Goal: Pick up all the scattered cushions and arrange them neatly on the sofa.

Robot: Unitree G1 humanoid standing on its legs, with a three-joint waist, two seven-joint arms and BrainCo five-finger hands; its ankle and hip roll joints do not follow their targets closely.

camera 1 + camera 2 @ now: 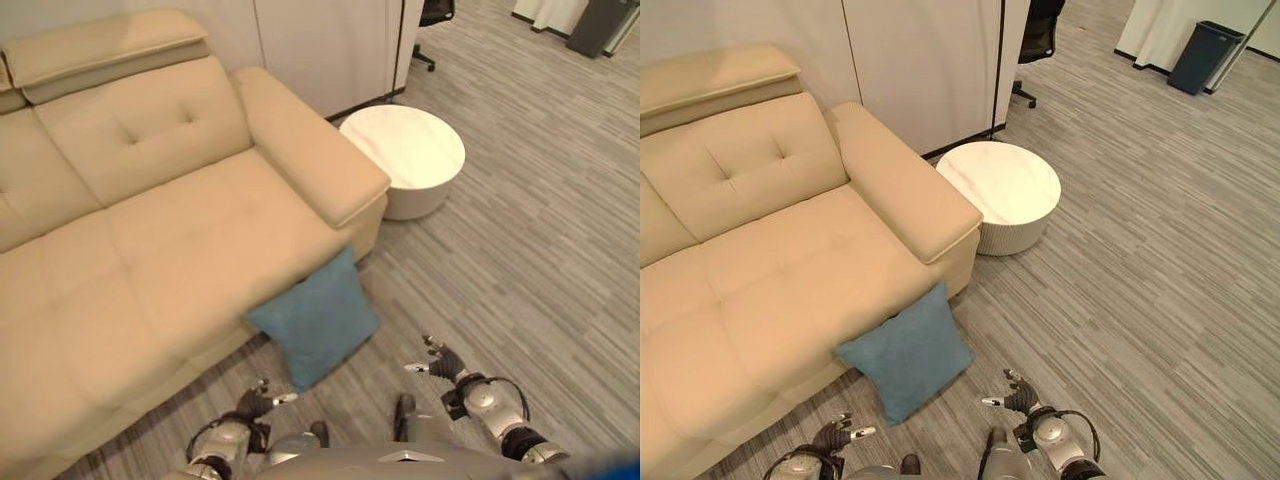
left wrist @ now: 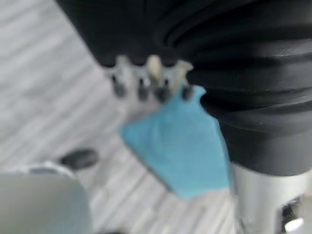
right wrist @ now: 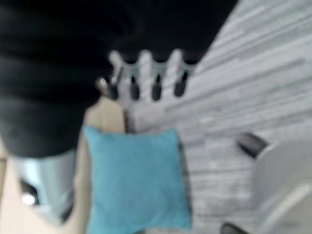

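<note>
A blue cushion (image 1: pixel 316 320) stands on the striped floor, leaning against the front of the beige sofa (image 1: pixel 150 260) below its right armrest. It also shows in both wrist views (image 2: pixel 180 144) (image 3: pixel 134 180). My left hand (image 1: pixel 255 400) hangs low, just to the left of the cushion's bottom corner, fingers relaxed and holding nothing. My right hand (image 1: pixel 445 365) is to the right of the cushion, apart from it, fingers spread and empty. The fingers (image 3: pixel 146 73) show straight in the right wrist view.
A round white side table (image 1: pixel 405 155) stands by the sofa's right armrest (image 1: pixel 310 150). A white cabinet wall (image 1: pixel 330 45) runs behind it, with an office chair base (image 1: pixel 425 50) at the back. A dark bin (image 1: pixel 1205 55) stands far right.
</note>
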